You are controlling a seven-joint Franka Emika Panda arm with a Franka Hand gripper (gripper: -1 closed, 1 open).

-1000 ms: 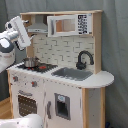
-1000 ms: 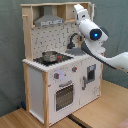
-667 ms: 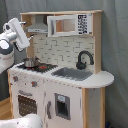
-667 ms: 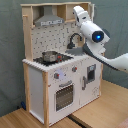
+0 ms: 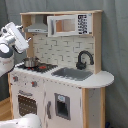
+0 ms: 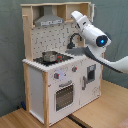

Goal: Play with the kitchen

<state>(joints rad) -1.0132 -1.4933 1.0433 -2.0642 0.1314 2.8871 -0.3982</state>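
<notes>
The kitchen (image 5: 60, 75) stands on a wooden floor (image 6: 20, 120) in front of a grey-green curtain (image 5: 117, 50), and it fills most of both exterior views. Its white lower body carries an oven door (image 6: 64, 95) with knobs above it; in the first exterior view the oven (image 5: 27, 104) sits at the kitchen's lower left. On the counter, a small metal pot (image 5: 30, 62) rests on the stovetop (image 5: 37, 67), and in the first exterior view the sink (image 5: 72, 74) lies just to the pot's right, with the black faucet (image 5: 84, 59) curving up behind the sink. A grey hood (image 5: 37, 26) hangs above the pot, and the microwave cabinet (image 5: 70, 24) sits beside the hood under the light-wood top shelf. The back wall behind the pot is white with a tile or peg pattern (image 5: 57, 49). The robot arm (image 6: 92, 32), white with a blue light on one joint, reaches in over the counter; in the second exterior view its far end overlaps the kitchen's upper part near the faucet (image 6: 74, 39), and in the first exterior view the arm (image 5: 12, 42) shows just beside the hood, above and left of the pot. Whether the hand is released, clenched or grasping something cannot be told from either view.
</notes>
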